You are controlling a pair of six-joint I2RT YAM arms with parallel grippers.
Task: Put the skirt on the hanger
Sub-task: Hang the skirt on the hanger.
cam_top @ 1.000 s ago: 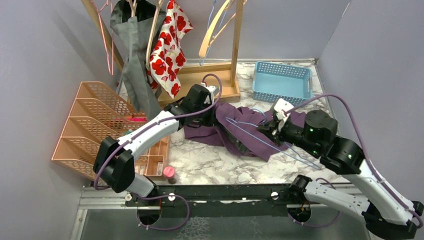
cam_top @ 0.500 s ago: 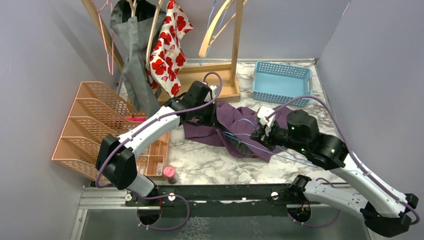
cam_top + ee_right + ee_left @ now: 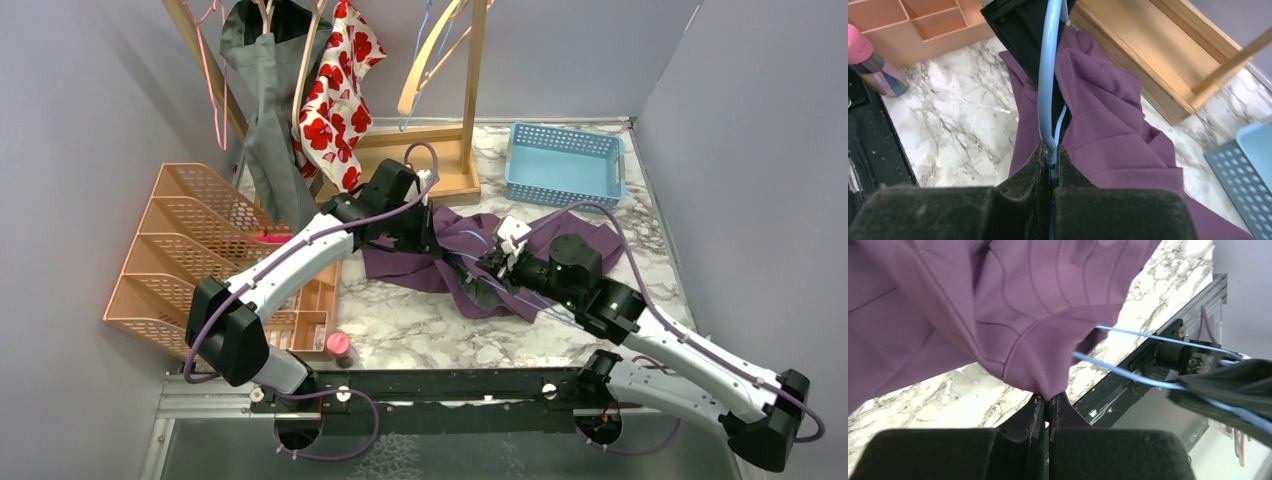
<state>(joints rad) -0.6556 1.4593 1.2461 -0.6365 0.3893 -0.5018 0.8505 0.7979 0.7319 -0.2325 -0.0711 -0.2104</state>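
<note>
Top external: left arm (image 3: 290, 262) reaches skirt (image 3: 395, 266)

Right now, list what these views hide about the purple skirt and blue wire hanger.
- Light blue wire hanger: part of wire hidden; top view, under right arm.
- Purple fabric skirt: full outline; left wrist view, cropped by frame edges.
- Whether the hanger is inside the skirt: folds cover it, every view.

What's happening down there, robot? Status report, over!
Left jaws shut on skirt edge. Right jaws shut on blue hanger. Skirt mostly on table, not yet hung. Nothing seen blocking.
</note>
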